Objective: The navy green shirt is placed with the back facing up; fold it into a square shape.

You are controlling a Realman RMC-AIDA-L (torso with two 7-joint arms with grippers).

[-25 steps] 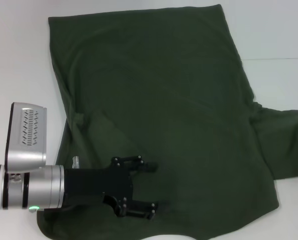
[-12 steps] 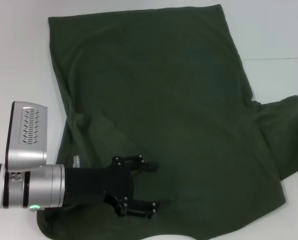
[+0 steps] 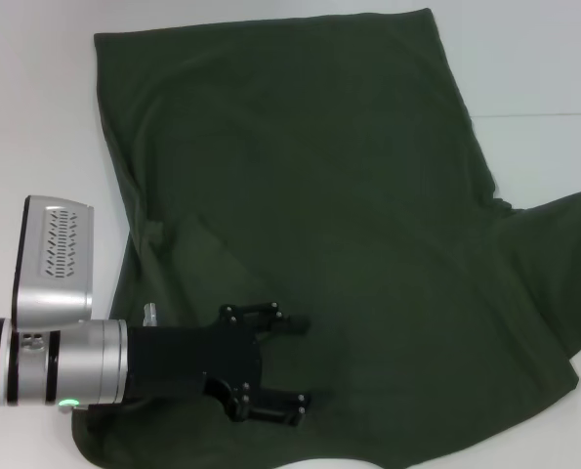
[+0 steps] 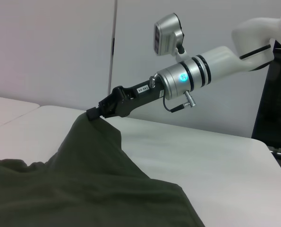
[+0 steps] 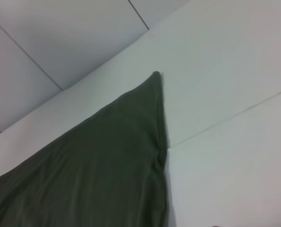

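While the large dark olive-green fabric shirt (image 3: 310, 254) lies spread across the white tabletop (image 3: 46, 117), plain side up and no lettering visible, its right sleeve is raised off the surface. In the left wrist view, the right hand (image 4: 94, 114) is clenched on the tip of that sleeve, holding it up in a peak with the cloth draping down from it to the body of the garment. This hand lies outside the head view, beyond the shirt's right edge.

The left hand (image 3: 290, 369) rests low over the near left portion of the shirt, its two black fingers (image 3: 270, 318) spread apart and gripping nothing; they point inward across the cloth.

The governing relation: the shirt's long axis runs from the near edge away to the far hem, and the lifted sleeve stands on the right of that axis. Judged from this, the fold in hand calls for carrying the sleeve leftward across the body, the right hand being the one placed for it.

Condition of the garment: mostly flat, with shallow creases near the left hand and a diagonal fold line at the right shoulder.
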